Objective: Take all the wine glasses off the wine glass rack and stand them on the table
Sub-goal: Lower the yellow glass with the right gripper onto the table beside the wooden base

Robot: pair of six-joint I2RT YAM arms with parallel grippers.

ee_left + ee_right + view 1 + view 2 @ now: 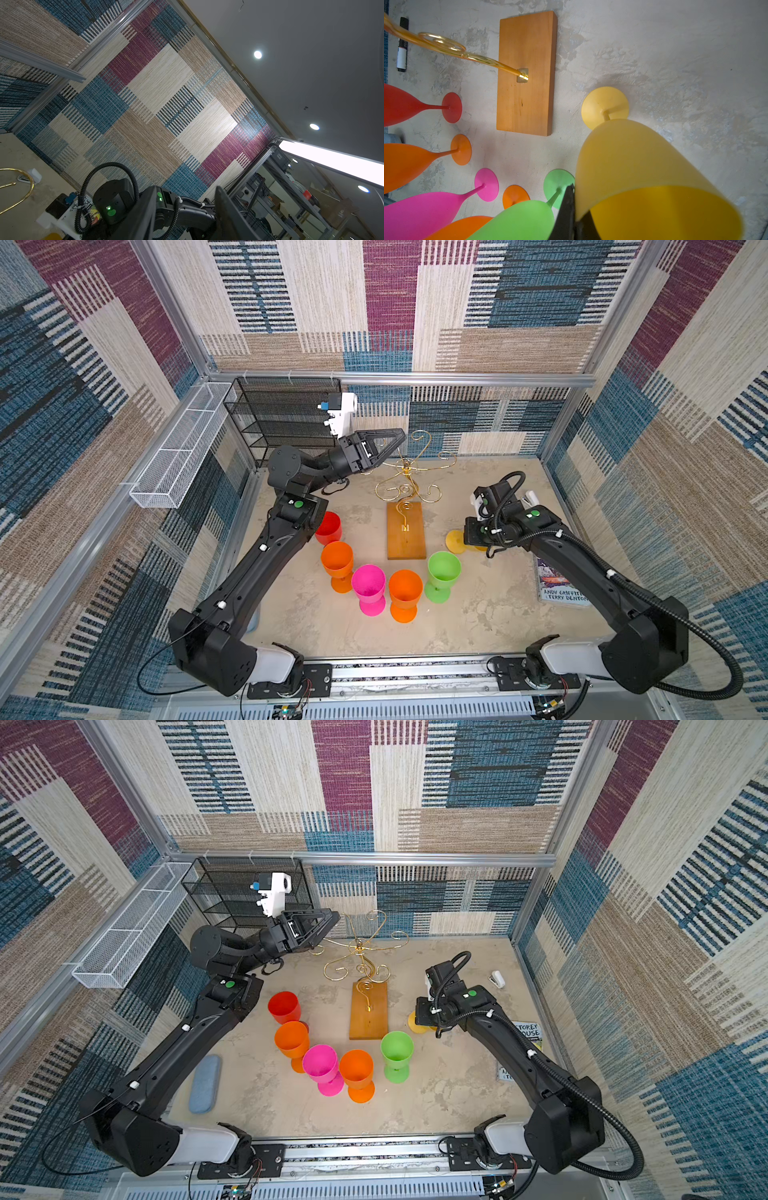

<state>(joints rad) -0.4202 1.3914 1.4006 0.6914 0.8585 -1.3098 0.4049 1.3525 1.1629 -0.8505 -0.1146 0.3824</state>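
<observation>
- Wine glass (643,162), yellow, rim pinched in my right gripper (574,199), foot on the table (685,62).
- Wine glass rack (527,93) stands just left of that gripper.
- My left gripper (395,443) is spread, empty, beside the rack's top scrolls.

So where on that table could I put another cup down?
The widest bare patch lies between the arc of glasses and the front rail, right up to the book. The back right corner, beyond the gold rack, is nearly bare too. Crowded: around the wooden base, with the yellow glass in the right tool.
</observation>
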